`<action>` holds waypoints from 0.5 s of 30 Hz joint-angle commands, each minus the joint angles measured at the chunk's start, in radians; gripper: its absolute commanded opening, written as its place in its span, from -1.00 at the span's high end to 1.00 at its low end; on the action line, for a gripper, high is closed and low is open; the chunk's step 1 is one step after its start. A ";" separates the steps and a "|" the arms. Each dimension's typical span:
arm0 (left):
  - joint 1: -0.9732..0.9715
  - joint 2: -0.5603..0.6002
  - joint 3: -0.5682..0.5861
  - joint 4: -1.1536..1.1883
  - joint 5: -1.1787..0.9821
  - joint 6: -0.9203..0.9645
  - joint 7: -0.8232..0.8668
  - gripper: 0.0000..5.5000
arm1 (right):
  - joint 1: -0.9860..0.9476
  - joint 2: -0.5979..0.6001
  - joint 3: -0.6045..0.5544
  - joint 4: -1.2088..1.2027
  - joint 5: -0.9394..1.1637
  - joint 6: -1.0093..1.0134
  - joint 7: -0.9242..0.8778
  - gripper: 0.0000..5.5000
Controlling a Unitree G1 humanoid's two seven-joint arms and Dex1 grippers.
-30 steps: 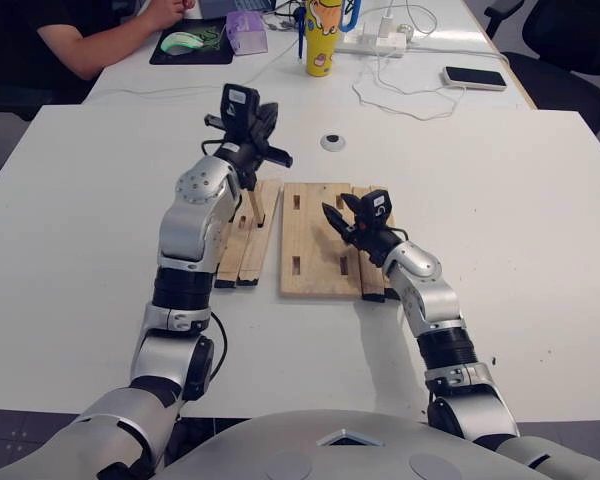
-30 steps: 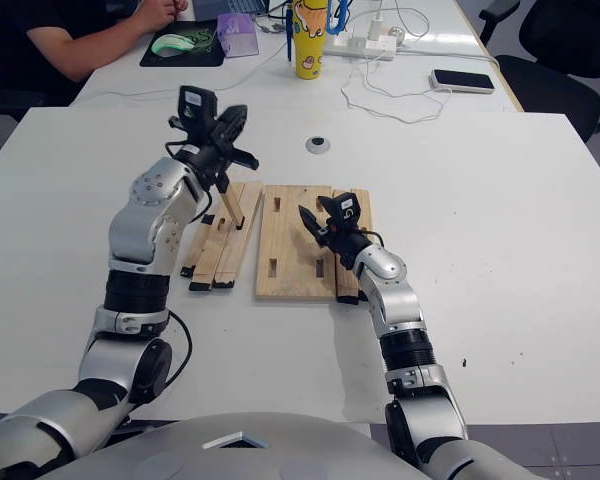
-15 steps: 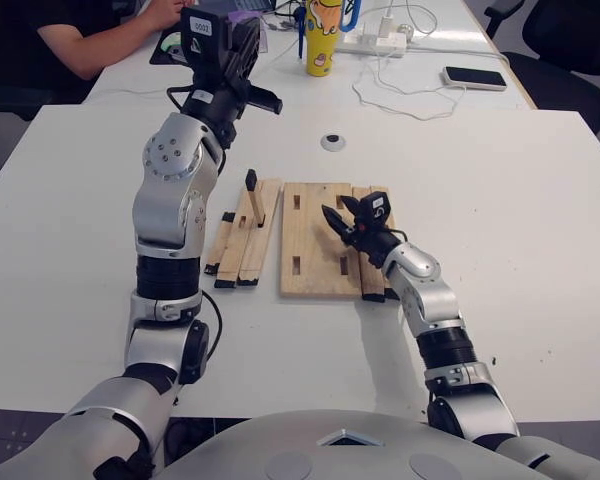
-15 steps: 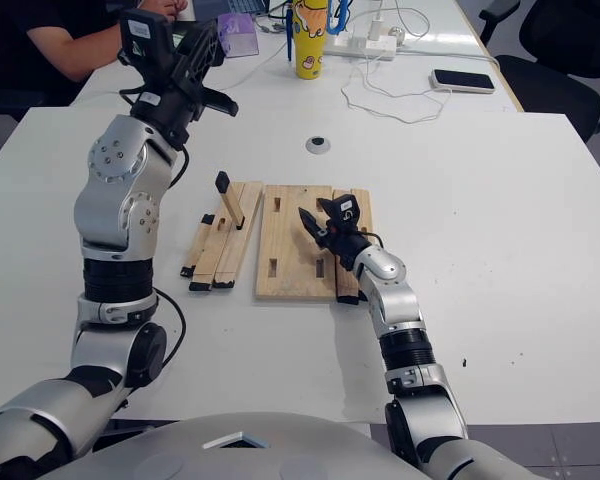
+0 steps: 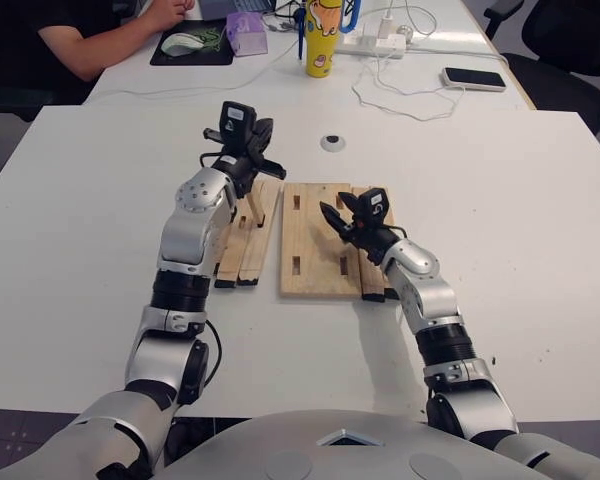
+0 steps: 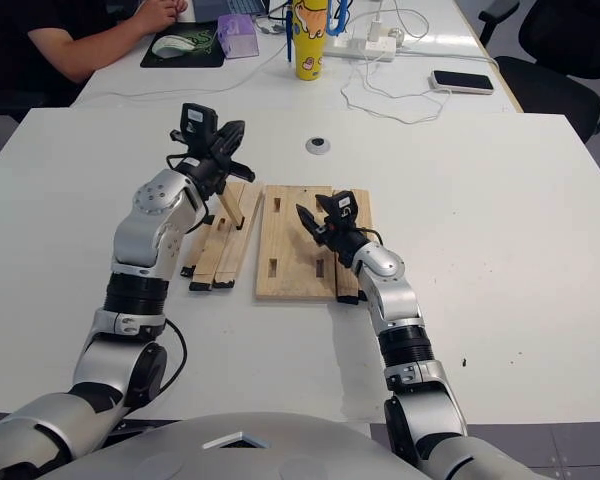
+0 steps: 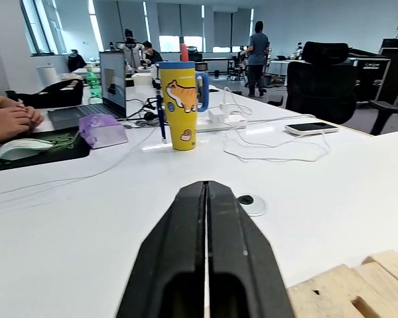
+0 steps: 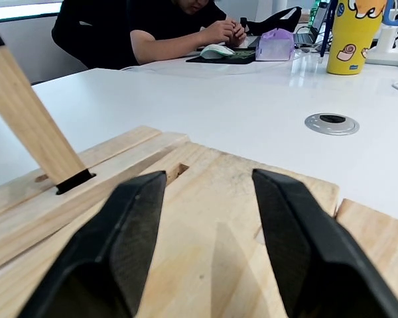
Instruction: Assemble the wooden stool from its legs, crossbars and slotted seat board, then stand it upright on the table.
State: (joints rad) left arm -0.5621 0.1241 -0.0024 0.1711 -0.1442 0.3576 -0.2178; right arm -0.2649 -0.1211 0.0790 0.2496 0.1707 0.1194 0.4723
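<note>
Seat board (image 5: 305, 240) flat on counter (image 5: 500, 220), directly under right claw (image 5: 326, 212), fingers spread | leg (image 5: 252, 207) standing tilted on loose slats (image 5: 235, 255), just below left claw (image 5: 268, 163), closed finger to finger | slats just beside board, left claw's side

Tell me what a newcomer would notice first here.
One wooden leg stands up among the flat planks, left of the slotted seat board. The left gripper, shut, is near the leg's top. The right gripper hangs open over the board.
</note>
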 commanded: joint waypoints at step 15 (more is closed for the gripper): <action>0.357 0.028 -0.021 -0.350 0.099 0.128 0.131 0.99 | -0.001 0.001 -0.012 0.012 -0.002 -0.012 -0.013 0.12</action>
State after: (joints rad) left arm -0.2379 0.1553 0.0127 -0.1173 -0.0454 0.4440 -0.0645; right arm -0.2652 -0.1208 0.0766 0.2661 0.1705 0.1127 0.4669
